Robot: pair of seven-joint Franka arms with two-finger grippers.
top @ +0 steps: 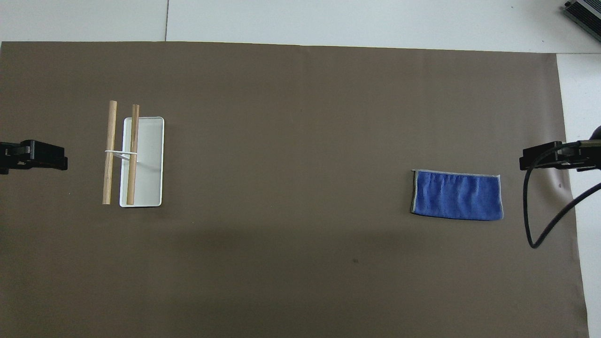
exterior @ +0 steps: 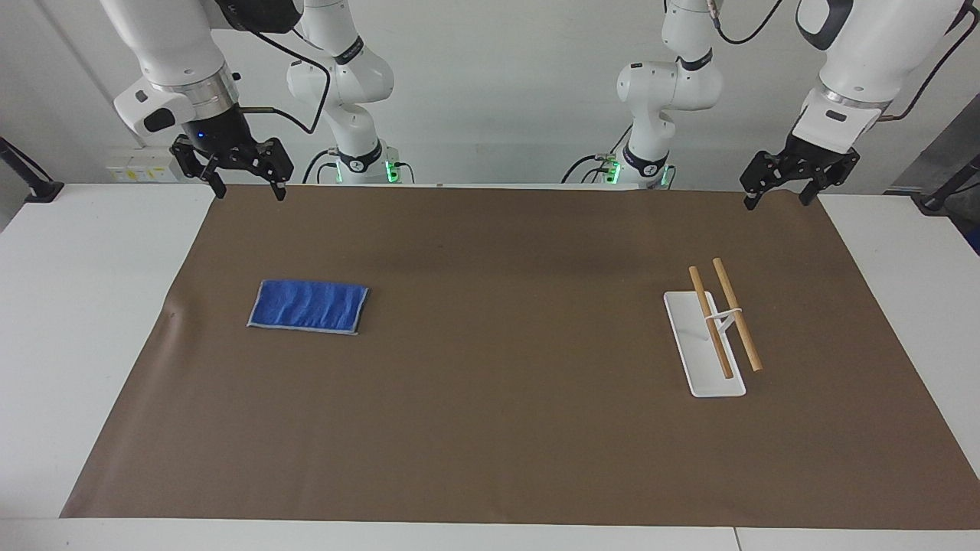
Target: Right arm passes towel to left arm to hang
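Observation:
The bright-blue towel (exterior: 308,306) lies flat on the brown mat toward the right arm's end of the table; it also shows in the overhead view (top: 456,195). My right gripper (exterior: 250,191) hangs open and empty in the air over the mat's edge by the robots, well apart from the towel. It shows at the edge of the overhead view (top: 540,157). My left gripper (exterior: 777,203) hangs open and empty over the mat's corner at the left arm's end, also seen from overhead (top: 47,157). Both arms wait.
A towel rack (exterior: 712,329) with a white flat base (top: 148,162) and two raised wooden bars (top: 109,152) stands on the mat toward the left arm's end. The brown mat (exterior: 505,428) covers most of the white table.

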